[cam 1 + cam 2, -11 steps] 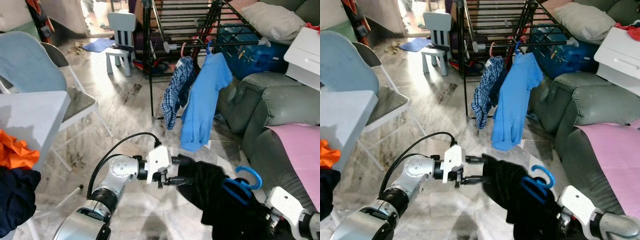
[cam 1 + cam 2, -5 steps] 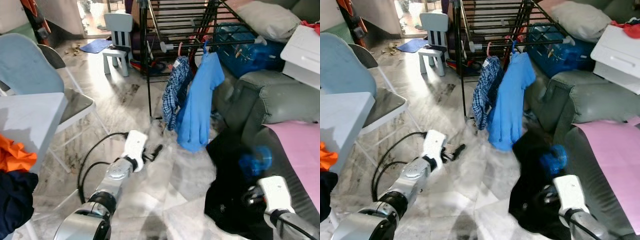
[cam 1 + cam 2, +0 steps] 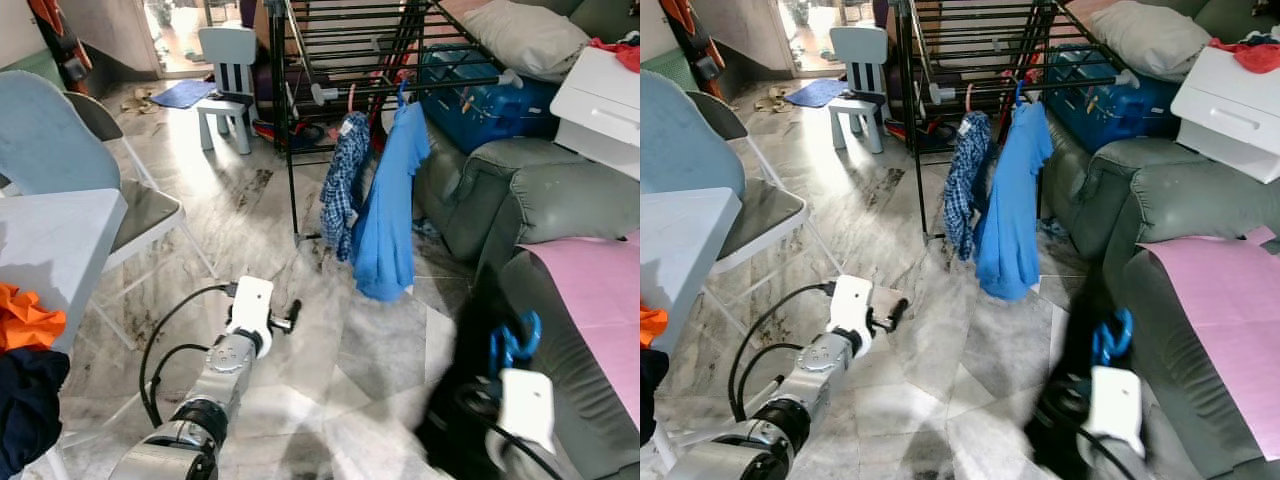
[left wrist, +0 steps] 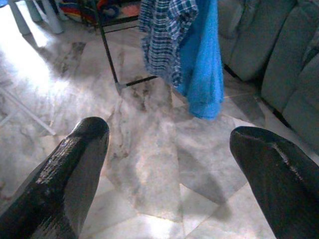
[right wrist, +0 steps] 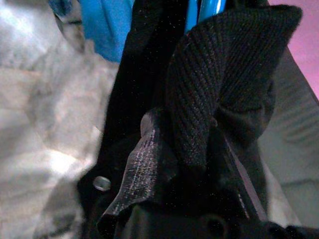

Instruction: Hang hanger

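Observation:
A blue hanger (image 3: 510,341) carrying a black garment (image 3: 462,405) sits above my right wrist, low on the right beside the sofa. My right gripper (image 3: 507,372) is shut on it, its fingers buried in the black cloth (image 5: 199,114); the blue hanger (image 5: 207,10) peeks out past the cloth. My left gripper (image 3: 288,319) hovers low over the floor, open and empty, with its fingers (image 4: 75,164) wide apart. Ahead stands a black drying rack (image 3: 420,88) with a blue shirt (image 3: 395,200) and a plaid shirt (image 3: 345,185) hanging from its rail.
A grey sofa (image 3: 530,190) with a pink cloth (image 3: 600,290) lines the right. A white table (image 3: 50,230) with clothes and a folding chair (image 3: 140,205) stand on the left. A small chair (image 3: 225,60) is behind. Marble floor (image 3: 350,340) lies open between me and the rack.
My left gripper let go of the black garment and drew back to the left. My right arm stayed nearly in place, beside the sofa. The view has shifted slightly to the right.

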